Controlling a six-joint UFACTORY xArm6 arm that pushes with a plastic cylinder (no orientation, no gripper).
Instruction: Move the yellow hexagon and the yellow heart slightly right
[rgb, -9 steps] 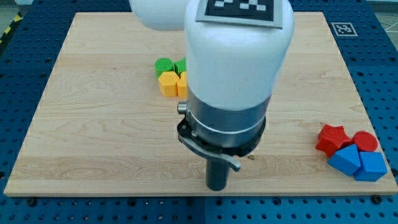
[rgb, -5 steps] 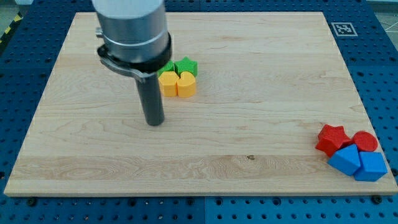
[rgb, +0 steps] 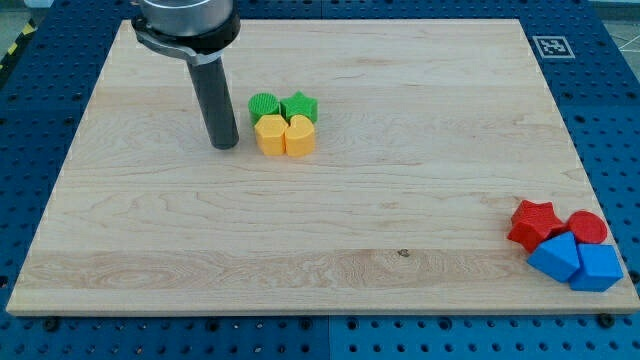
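My tip (rgb: 223, 146) rests just left of the yellow hexagon (rgb: 269, 133)

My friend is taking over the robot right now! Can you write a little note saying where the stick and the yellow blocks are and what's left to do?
My tip rests on the board just to the view's left of the yellow hexagon block, apart from it.
The yellow heart block touches the hexagon's right side; a green round block and a green star block sit right behind them.
Done: lined up on the left.
Left: push both yellows slightly right.
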